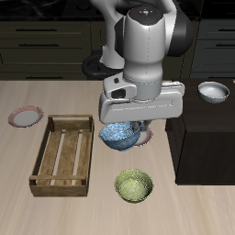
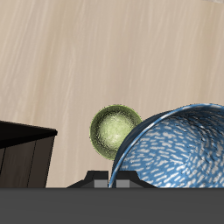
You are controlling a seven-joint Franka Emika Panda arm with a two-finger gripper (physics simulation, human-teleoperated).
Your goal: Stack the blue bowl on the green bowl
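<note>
My gripper [image 1: 138,134] is shut on the rim of the blue bowl [image 1: 119,136], a light blue speckled bowl that hangs tilted under the hand, lifted off the table. The green bowl [image 1: 134,185] stands on the table nearer the front edge, apart from the blue bowl and lower. In the wrist view the blue bowl [image 2: 179,149] fills much of the picture close to the gripper [image 2: 118,180]. The green bowl [image 2: 115,130] shows small beyond its rim. The fingertips are mostly hidden.
A wooden crate [image 1: 62,154] lies beside the blue bowl. A pink-rimmed plate [image 1: 26,117] sits beyond the crate. A dark cabinet top [image 1: 207,138] stands at the table's side, also in the wrist view [image 2: 22,157], with a white-grey bowl [image 1: 214,91] on it.
</note>
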